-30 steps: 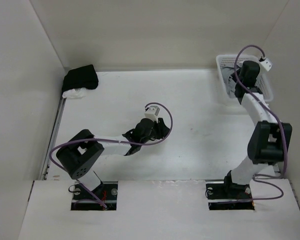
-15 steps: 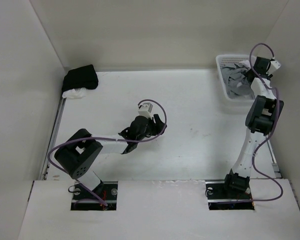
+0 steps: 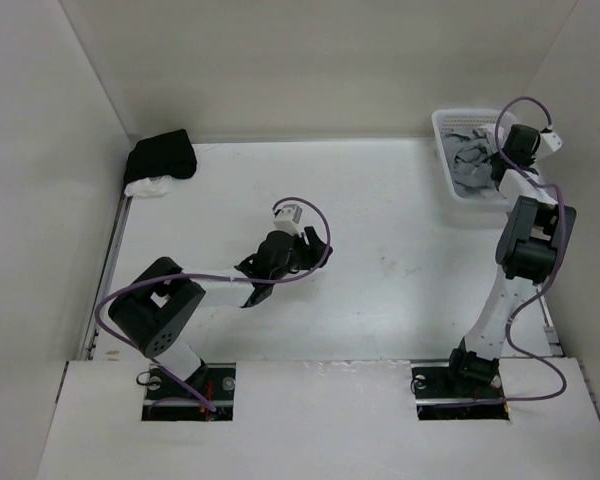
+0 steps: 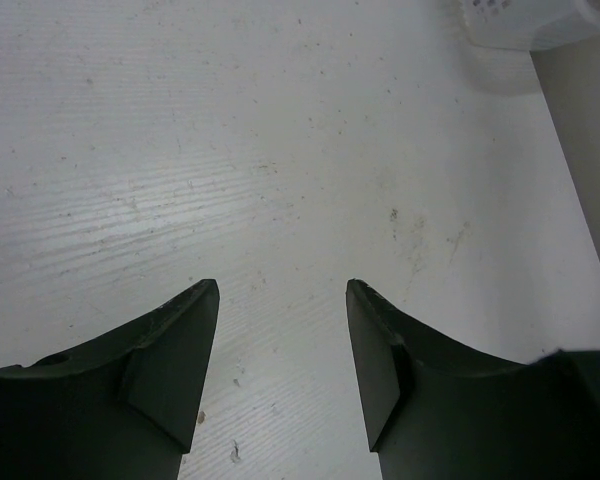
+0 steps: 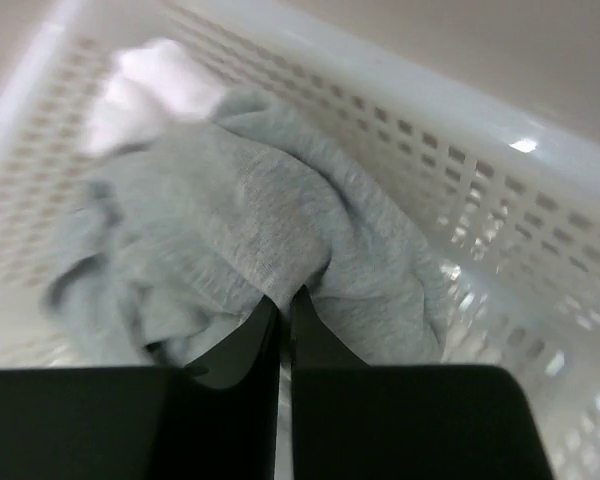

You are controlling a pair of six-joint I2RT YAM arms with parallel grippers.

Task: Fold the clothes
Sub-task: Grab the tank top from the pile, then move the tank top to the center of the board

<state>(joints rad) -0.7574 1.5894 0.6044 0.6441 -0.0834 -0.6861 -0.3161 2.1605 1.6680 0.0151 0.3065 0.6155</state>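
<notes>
Pinches a fold of grey T-shirt (image 5: 260, 210) with right hand (image 5: 283, 295), fingers together; holds left hand (image 4: 280, 290) half open, empty, above surface (image 4: 280, 150). Lies crumpled in white basket (image 5: 460, 170).

A white perforated plastic basket (image 3: 442, 140) sits at the far right corner of the scuffed white table (image 3: 380, 300), while well apart, at the far left corner, a bunched black garment (image 3: 162, 155) touches a small crumpled white cloth (image 3: 150, 186) on its near side.
</notes>
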